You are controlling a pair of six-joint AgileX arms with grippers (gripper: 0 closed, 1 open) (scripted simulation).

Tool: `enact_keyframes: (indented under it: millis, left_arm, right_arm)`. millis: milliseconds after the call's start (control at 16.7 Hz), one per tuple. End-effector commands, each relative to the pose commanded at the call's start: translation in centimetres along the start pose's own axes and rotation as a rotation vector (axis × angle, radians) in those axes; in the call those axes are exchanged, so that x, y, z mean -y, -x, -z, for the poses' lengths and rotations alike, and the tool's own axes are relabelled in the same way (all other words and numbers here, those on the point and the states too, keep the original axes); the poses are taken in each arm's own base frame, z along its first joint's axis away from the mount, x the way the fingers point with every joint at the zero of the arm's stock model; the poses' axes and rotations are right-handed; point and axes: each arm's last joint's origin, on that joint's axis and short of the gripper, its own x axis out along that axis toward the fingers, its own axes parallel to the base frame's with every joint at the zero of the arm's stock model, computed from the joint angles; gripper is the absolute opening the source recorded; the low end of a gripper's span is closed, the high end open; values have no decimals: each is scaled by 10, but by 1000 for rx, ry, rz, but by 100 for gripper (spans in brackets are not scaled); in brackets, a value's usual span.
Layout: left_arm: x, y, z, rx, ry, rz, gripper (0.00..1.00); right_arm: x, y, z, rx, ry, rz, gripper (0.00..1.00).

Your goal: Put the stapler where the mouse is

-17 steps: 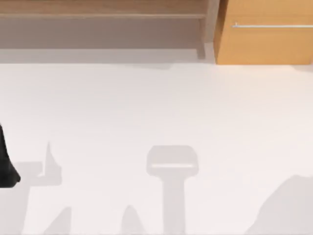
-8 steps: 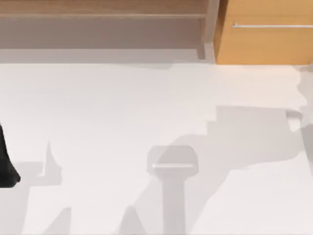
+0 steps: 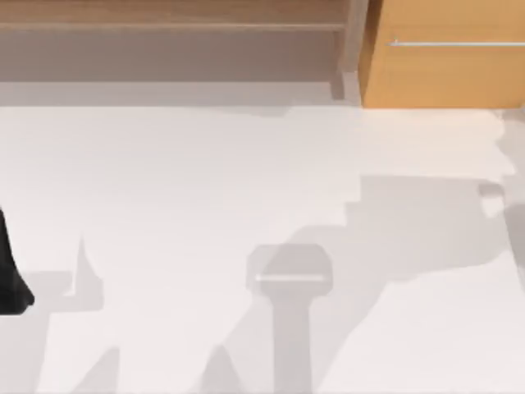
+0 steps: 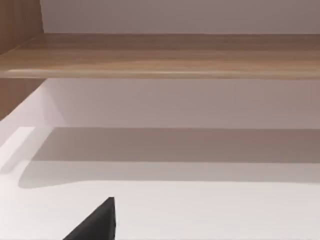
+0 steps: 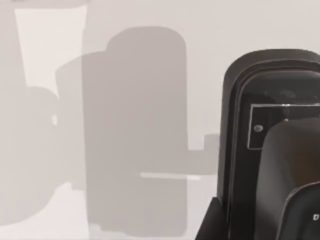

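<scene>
left arm (image 3: 11, 275): parked at the white surface (image 3: 205, 180) left edge, claw state untellable | right wrist: black stapler (image 5: 272, 145) above surface, claw state untellable

A rendered office-like workstation, plain and uncluttered. A smooth white bench (image 3: 205, 180) spreads across the top view, crossed only by grey shadows. Along the upper edge of the frame runs a wooden shelf (image 3: 172, 25) on a pale upright post, and at the upper right stands an orange-brown wooden cabinet (image 3: 443, 74) with a slim metal handle (image 3: 455, 43), like desk storage furniture.
</scene>
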Motion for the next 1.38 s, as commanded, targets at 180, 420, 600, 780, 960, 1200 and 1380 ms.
enact_keyframes:
  millis: [180,420,600,780,960,1200,1380]
  left_arm:
    - [0,0,0,0,0,0,100]
    - [0,0,0,0,0,0,100]
    - [0,0,0,0,0,0,100]
    - [0,0,0,0,0,0,100]
    - [0,0,0,0,0,0,100]
    - [0,0,0,0,0,0,100]
    - [0,0,0,0,0,0,100]
  right_arm:
    - [3,5,-8,61,2,-15,0]
    - [4,15,-20,169,15,-35,0]
    - [2,23,-26,239,26,-46,0]
    - [-1,29,-28,279,33,-50,0]
    - [-4,28,-26,279,35,-46,0]
    - [-5,17,-18,208,25,-24,0]
    - [-4,-2,-9,110,14,-4,0]
